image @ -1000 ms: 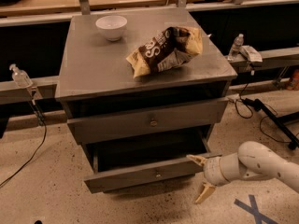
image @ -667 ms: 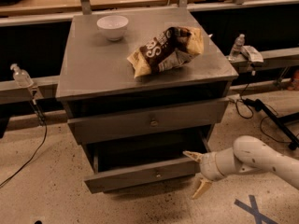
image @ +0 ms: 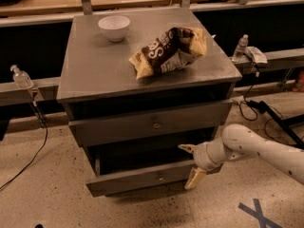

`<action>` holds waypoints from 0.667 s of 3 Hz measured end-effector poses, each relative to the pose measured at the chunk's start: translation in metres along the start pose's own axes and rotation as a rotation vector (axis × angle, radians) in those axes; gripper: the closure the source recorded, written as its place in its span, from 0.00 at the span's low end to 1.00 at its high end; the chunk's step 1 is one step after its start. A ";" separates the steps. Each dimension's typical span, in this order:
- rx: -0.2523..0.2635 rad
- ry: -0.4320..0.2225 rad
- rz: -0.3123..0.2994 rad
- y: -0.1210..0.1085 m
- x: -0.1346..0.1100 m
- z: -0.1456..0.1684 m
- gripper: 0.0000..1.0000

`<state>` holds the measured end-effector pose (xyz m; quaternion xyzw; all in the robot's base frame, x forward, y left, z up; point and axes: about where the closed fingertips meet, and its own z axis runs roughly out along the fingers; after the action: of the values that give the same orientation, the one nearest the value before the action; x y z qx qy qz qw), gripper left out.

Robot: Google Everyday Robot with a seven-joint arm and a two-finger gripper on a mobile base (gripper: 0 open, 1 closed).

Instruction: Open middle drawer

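Observation:
The grey cabinet (image: 95, 75) shows two drawer fronts, each with a small round knob. The lower one, the middle drawer (image: 137, 180), stands pulled out partway, with its dark inside showing above its front. The drawer above it (image: 118, 127) sits nearly flush. Any drawer below is hidden under the pulled-out one. My gripper (image: 191, 164) is at the right end of the middle drawer's front. It is open, with one finger (image: 186, 148) above the front edge and the other (image: 195, 178) hanging beside it. My white arm (image: 256, 148) comes in from the right.
A white bowl (image: 114, 27) and a crumpled chip bag (image: 168, 51) lie on the cabinet top. A bottle (image: 21, 77) stands on the rail at left and another bottle (image: 241, 46) at right. Cables (image: 266, 110) lie on the floor at right, and blue tape (image: 259, 213) marks the floor.
My gripper and arm have moved a little left and up, closer against the right end of the pulled-out drawer. The drawer itself has not visibly moved.

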<state>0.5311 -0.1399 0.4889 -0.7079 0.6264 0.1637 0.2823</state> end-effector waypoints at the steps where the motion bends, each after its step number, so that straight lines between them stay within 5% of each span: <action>1: -0.025 0.033 0.016 -0.014 0.009 0.019 0.15; 2: -0.068 0.077 0.041 -0.017 0.022 0.045 0.17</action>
<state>0.5567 -0.1294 0.4435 -0.7099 0.6452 0.1634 0.2305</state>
